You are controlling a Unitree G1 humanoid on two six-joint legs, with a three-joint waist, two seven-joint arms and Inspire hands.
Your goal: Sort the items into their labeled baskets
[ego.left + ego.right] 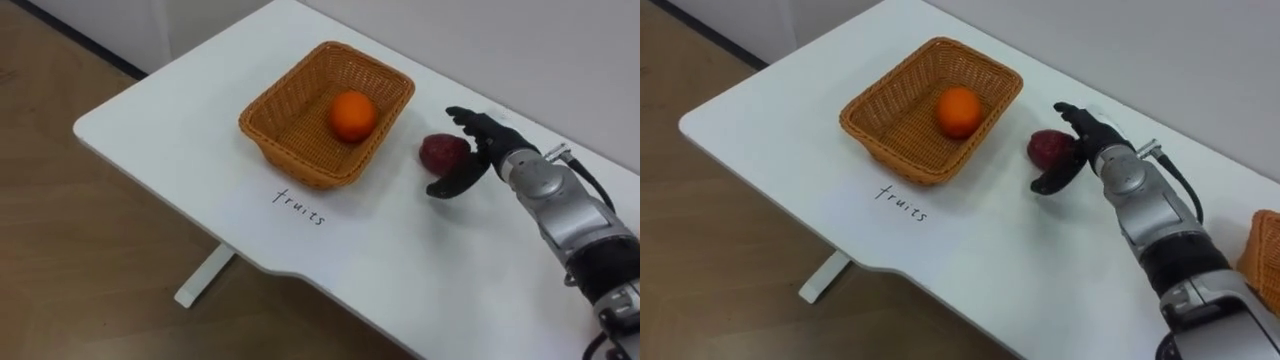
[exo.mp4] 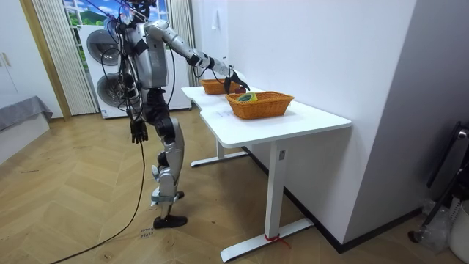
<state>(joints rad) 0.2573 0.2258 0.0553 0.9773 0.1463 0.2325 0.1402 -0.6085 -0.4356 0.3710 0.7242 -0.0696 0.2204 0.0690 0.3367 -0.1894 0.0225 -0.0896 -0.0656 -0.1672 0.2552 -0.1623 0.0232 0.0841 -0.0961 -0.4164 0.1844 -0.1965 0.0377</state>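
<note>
A wicker basket (image 1: pixel 285 110) stands on the white table (image 1: pixel 180 130) behind a handwritten label, with an orange (image 1: pixel 352 115) inside it. Just right of the basket a dark red fruit (image 1: pixel 442 152) rests on the tabletop. My right hand (image 1: pixel 490 150) reaches in from the right and brackets that fruit, open, with its fingers (image 1: pixel 468 120) stretched over the far side and the thumb below the near side. In the room view I stand at the table's long side, right arm stretched out, and my left hand (image 2: pixel 137 132) hangs by my thigh.
A second wicker basket (image 1: pixel 1265 255) sits at the table's right end, in the room view (image 2: pixel 260 104) holding something yellow and green. The table's front edge runs close under the label. A wall lies behind the table and wooden floor in front.
</note>
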